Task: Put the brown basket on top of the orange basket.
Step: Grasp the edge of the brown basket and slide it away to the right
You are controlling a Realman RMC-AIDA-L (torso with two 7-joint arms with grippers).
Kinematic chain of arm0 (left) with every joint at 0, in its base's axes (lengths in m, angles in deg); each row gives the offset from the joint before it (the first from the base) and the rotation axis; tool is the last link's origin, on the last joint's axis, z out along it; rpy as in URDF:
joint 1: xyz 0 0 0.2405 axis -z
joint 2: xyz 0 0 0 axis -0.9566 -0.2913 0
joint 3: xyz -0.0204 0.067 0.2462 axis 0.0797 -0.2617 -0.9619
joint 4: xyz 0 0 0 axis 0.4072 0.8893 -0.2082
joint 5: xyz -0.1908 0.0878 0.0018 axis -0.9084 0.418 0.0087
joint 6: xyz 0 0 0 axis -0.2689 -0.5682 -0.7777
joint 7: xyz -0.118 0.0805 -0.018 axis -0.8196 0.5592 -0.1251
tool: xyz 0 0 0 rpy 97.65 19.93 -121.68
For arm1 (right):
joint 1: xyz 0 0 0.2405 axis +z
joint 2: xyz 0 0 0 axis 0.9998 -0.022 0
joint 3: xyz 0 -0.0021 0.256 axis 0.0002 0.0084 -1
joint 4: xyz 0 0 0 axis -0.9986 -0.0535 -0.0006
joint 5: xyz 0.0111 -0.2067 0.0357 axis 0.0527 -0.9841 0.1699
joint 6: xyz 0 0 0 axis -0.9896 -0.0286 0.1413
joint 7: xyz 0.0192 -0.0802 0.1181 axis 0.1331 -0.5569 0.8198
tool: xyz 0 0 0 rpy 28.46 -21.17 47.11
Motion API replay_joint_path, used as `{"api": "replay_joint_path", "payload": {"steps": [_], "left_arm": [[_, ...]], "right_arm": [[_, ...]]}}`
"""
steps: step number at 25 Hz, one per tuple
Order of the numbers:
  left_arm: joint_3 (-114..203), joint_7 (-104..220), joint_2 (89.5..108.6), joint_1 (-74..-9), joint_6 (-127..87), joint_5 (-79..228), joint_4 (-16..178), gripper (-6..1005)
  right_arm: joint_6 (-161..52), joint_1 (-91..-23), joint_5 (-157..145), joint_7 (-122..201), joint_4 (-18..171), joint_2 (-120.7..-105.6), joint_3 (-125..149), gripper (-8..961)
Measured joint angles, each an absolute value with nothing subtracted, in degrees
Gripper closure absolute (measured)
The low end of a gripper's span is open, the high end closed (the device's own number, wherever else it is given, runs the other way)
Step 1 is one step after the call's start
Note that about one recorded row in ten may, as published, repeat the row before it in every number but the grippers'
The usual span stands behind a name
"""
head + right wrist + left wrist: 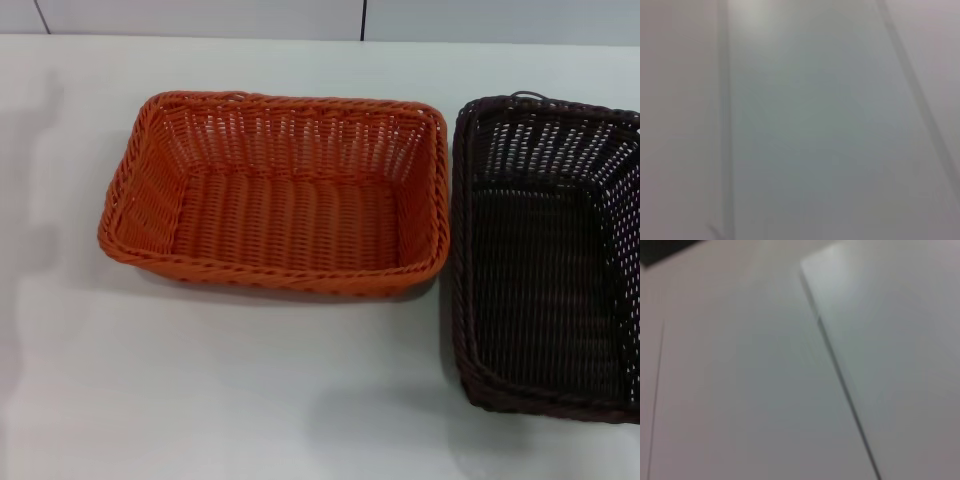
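While neither gripper shows in any view, so whether either is released or clenched cannot be told, the layout is plain. On the white table, the orange basket sits left of centre. The brown basket stands just beside it on the right, its rim close to the orange rim and its right side cut off by the frame. Both lie upright and empty. A sound pick would likely take the brown basket's braided rim on a long side, lift it clear of the orange rim, carry it left, square the rectangles and lower it level.
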State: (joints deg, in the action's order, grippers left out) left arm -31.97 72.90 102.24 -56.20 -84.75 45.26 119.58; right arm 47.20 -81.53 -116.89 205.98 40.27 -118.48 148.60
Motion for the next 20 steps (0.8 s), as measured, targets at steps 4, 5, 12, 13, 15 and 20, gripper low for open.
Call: {"api": "replay_joint_path", "payload": {"steps": [4, 5, 12, 13, 15, 20], "left_arm": [[-31.59, 70.62, 102.43, -57.31, -88.48, 45.29, 109.48, 155], [-31.59, 70.62, 102.43, -57.31, -88.48, 45.29, 109.48, 155], [-31.50, 73.29, 102.50, -58.46, -90.18, 44.95, 103.45, 155], [-31.32, 73.99, 102.50, -58.32, -90.41, 44.90, 102.77, 155], [-31.32, 73.99, 102.50, -58.32, -90.41, 44.90, 102.77, 155], [-29.85, 75.38, 102.38, -56.59, -90.43, 44.89, 99.15, 155]], "right_arm": [[41.94, -82.16, -121.79, 205.98, 28.97, -116.14, 148.87, 318], [39.62, -82.70, -122.66, 205.98, 25.68, -115.42, 148.82, 318], [-5.06, -84.79, -129.44, 201.77, -4.27, -109.90, 136.53, 323], [-13.41, -84.76, -129.95, 201.54, -7.56, -110.24, 133.51, 324], [-31.09, -84.19, -130.15, 201.54, -13.93, -111.85, 126.38, 325], [-76.19, -78.08, -130.31, 201.03, -26.48, -118.47, 106.74, 328]]}}
